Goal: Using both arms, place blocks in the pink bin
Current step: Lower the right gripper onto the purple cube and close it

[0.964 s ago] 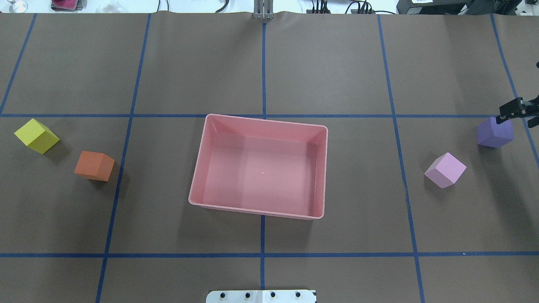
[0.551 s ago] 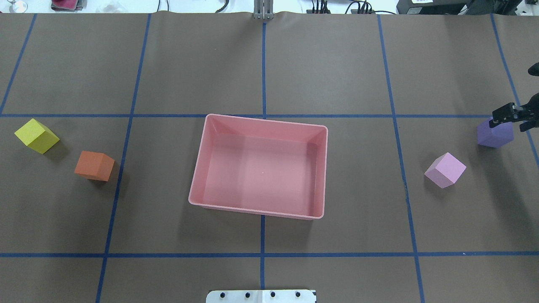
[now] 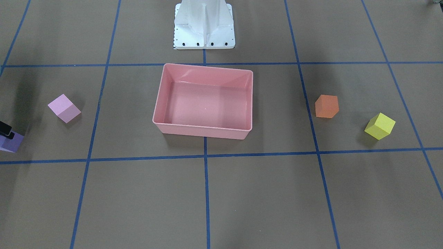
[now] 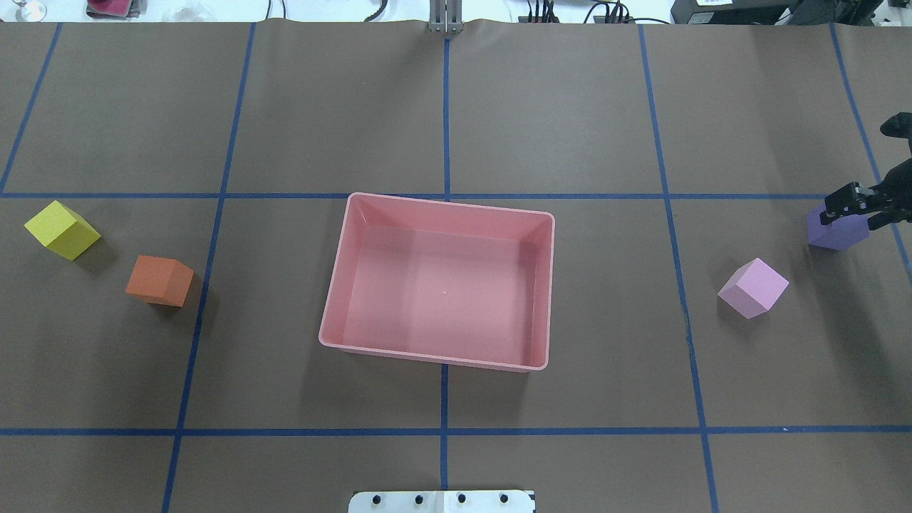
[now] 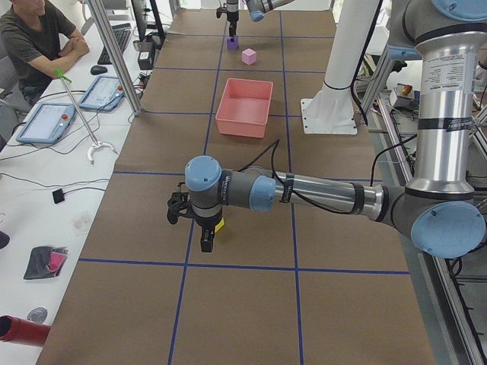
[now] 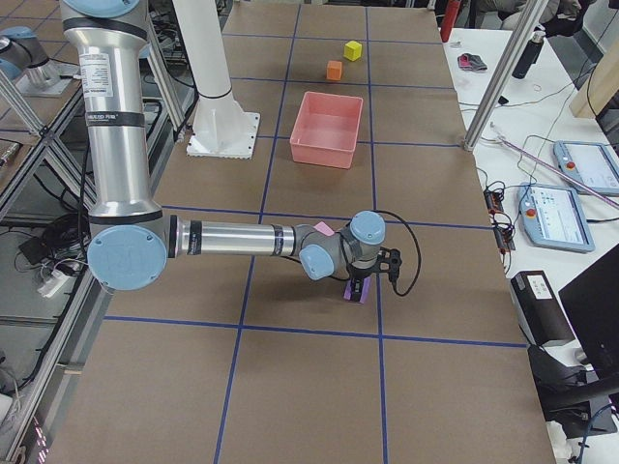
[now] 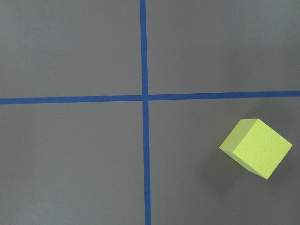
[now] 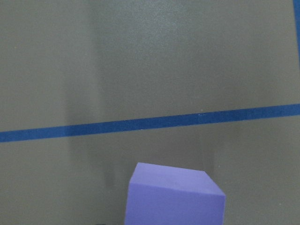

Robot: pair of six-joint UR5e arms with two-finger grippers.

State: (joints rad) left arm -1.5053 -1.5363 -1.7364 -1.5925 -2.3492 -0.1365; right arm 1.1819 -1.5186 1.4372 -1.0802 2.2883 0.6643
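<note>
Alignment decides this pick: in the front view the purple block (image 3: 10, 144) sits at the left edge, well apart from the pink bin (image 3: 202, 130), with a black finger at its top. Overhead, the right gripper (image 4: 858, 205) hangs directly over it, jaws seemingly apart. From the left end, the left gripper (image 5: 205, 239) hovers high above the table, well clear of the yellow block (image 5: 219, 226); I cannot tell its opening. Its wrist camera puts that block lower right, while the right wrist camera puts purple at bottom centre.
</note>
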